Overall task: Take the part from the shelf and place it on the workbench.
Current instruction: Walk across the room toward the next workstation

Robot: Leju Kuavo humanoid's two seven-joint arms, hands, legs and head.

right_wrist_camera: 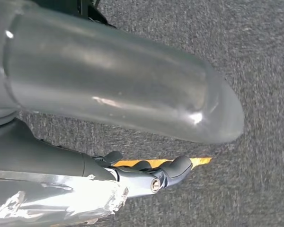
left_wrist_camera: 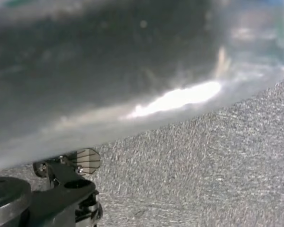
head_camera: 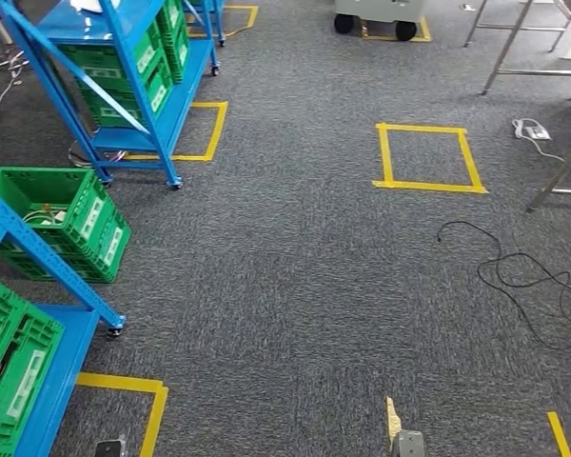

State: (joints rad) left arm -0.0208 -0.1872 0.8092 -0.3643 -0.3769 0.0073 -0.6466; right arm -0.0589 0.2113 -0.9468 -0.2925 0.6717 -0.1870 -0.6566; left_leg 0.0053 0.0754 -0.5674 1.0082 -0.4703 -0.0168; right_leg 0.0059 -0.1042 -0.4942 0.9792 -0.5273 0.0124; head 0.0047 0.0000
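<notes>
- Head view is looking down on grey carpet; the blue shelf carrying green crates is standing at the upper left.
- Step in hand, as a judgement: transit across the floor between shelf and counter. Neither hand is reaching toward the blue shelf.
- Metal legs of what I am taking to be the counter are showing well apart from the blue shelf, on the opposite side of the carpet.
- Right hand is hanging low, well apart from the blue shelf. Right wrist view is showing that hand with its dark fingers lying stretched out close together.
- A thin yellowish sliver is showing just behind those fingers, and it is appearing in the head view too. I cannot tell whether it is the part or floor tape, so I cannot tell whether the fingers are clamping anything.
- Left hand is hanging nearer the blue shelf; its wrist picture is blurred and the state of its fingers is unreadable.
- Next move is calling for: confirming the part's whereabouts first, then walking on to the counter if it is being held, or to the blue shelf if not.
</notes>
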